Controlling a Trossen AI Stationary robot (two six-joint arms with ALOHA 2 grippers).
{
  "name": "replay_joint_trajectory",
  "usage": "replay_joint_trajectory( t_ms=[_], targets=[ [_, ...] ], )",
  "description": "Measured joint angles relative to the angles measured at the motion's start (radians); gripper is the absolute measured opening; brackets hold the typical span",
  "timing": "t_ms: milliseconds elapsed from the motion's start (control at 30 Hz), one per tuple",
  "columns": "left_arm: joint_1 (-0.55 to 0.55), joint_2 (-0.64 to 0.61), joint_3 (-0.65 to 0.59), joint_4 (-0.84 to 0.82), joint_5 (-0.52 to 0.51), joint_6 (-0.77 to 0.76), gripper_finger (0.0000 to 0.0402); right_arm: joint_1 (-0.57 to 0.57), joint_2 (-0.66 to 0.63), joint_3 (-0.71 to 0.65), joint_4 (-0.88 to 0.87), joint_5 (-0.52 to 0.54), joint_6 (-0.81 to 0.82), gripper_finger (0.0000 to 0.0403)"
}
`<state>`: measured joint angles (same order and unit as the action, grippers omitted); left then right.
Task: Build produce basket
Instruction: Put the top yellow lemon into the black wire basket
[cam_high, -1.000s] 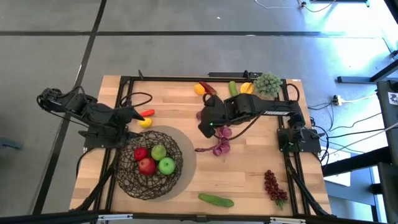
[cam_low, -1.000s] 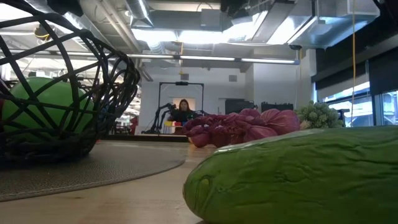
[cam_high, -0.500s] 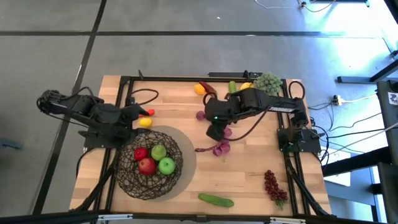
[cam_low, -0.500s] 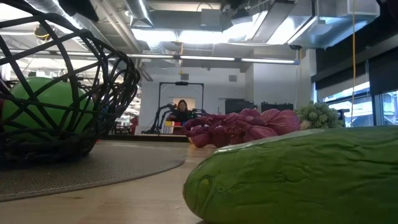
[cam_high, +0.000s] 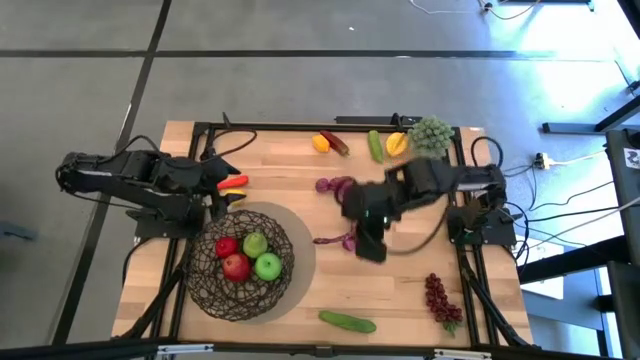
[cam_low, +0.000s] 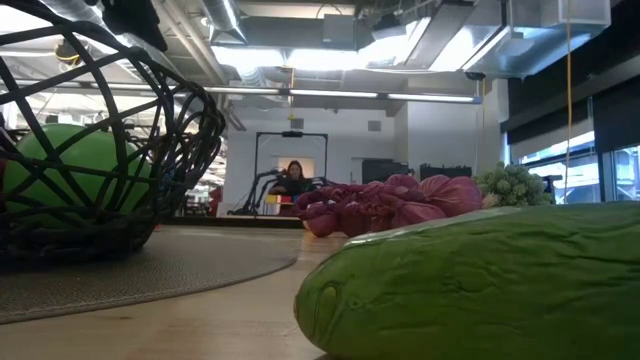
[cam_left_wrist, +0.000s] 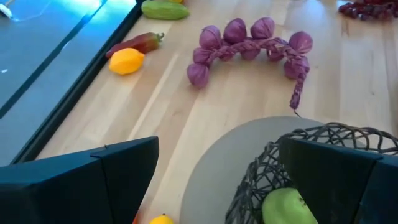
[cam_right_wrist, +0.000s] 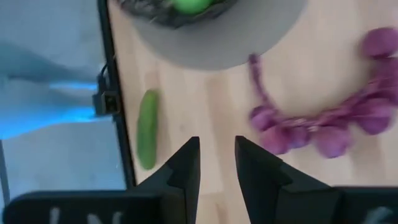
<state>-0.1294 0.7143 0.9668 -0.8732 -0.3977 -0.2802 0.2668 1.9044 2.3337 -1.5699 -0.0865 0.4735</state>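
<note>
The wire-mesh basket (cam_high: 240, 262) stands on a grey round mat (cam_high: 295, 235) and holds red and green apples (cam_high: 247, 255). My left gripper (cam_high: 222, 185) (cam_left_wrist: 219, 146) is open beside the basket's far rim, next to an orange-red piece (cam_high: 236, 181) and a yellow fruit (cam_high: 234, 197). My right gripper (cam_high: 368, 248) (cam_right_wrist: 216, 144) hovers over bare wood beside the purple bunch (cam_high: 337, 187) (cam_right_wrist: 323, 127), its fingers a little apart and holding nothing. The right arm hides part of that bunch, which lies flat in an arc (cam_left_wrist: 249, 46).
Along the far edge lie a yellow fruit (cam_high: 320, 142), a red chili (cam_high: 337, 144), a cucumber (cam_high: 375, 145), another yellow fruit (cam_high: 397, 143) and green grapes (cam_high: 430, 132). A second cucumber (cam_high: 347, 321) (cam_low: 480, 280) lies near the front edge; dark-red grapes (cam_high: 440, 298) near the right. A person (cam_low: 295, 178) sits far behind.
My right gripper has swung from above the far part of the purple bunch toward the table's near edge and a little to the right. My left gripper has crept slightly toward the orange-red and yellow pieces. The produce has stayed where it was.
</note>
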Motion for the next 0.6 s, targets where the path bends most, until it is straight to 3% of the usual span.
replay_joint_trajectory(
  t_ms=[300,467,600],
  targets=[
    [0.014,-0.01,0.0,-0.008,0.075,0.005,0.0324,0.159,0.125,0.0,0.015,-0.02,0.143,0.0094],
    [0.013,-0.01,0.0,-0.008,0.166,0.066,0.0324,0.211,0.221,0.0,0.081,-0.079,0.212,0.0094],
    [0.013,-0.01,0.0,-0.008,0.177,0.081,0.0324,0.224,0.306,-0.001,0.1,-0.095,0.3,0.0094]
  ],
)
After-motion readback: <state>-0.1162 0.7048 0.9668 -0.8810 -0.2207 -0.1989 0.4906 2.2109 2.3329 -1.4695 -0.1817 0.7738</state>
